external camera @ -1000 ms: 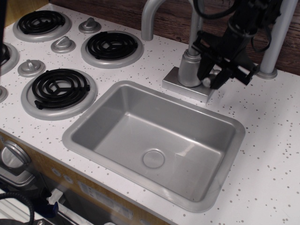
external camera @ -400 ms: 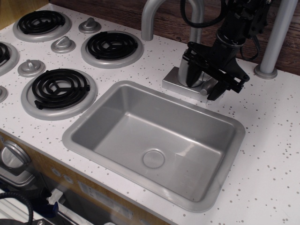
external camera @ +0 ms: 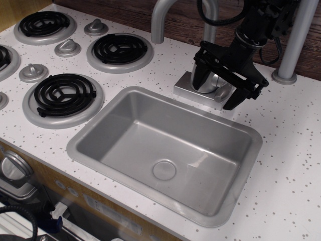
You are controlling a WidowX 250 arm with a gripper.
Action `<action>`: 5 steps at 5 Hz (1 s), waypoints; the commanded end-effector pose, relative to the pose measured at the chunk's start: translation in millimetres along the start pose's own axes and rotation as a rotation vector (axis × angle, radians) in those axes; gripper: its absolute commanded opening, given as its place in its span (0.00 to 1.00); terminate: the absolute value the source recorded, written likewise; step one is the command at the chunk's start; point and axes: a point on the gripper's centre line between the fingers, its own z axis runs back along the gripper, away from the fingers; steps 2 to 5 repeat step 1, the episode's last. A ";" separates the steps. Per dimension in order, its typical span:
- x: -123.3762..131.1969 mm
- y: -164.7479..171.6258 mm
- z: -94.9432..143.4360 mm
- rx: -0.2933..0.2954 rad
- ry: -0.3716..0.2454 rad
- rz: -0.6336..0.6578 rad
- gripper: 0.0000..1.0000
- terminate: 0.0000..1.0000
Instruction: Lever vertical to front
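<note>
The lever (external camera: 220,93) is a small silver-grey handle on the right side of the tap body (external camera: 207,80). It points forward and low, toward the sink, and only its rounded end shows. My black gripper (external camera: 219,88) hangs over it from the upper right. It is open, with one finger (external camera: 201,75) in front of the tap body and the other finger (external camera: 235,98) to the right of the lever. The lever lies between the fingers, and no finger visibly touches it.
The grey sink basin (external camera: 80,143) lies directly in front of the tap's base plate (external camera: 189,92). The curved spout (external camera: 160,20) rises at the back. A grey post (external camera: 291,50) stands to the right. Stove burners (external camera: 119,49) and knobs (external camera: 67,48) are at the left.
The gripper has shifted left and down around the tap's right side and opened wider. The lever's end has dropped from higher up to pointing forward.
</note>
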 end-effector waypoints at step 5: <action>-7.2 4.5 29.5 -0.011 -0.080 0.055 1.00 1.00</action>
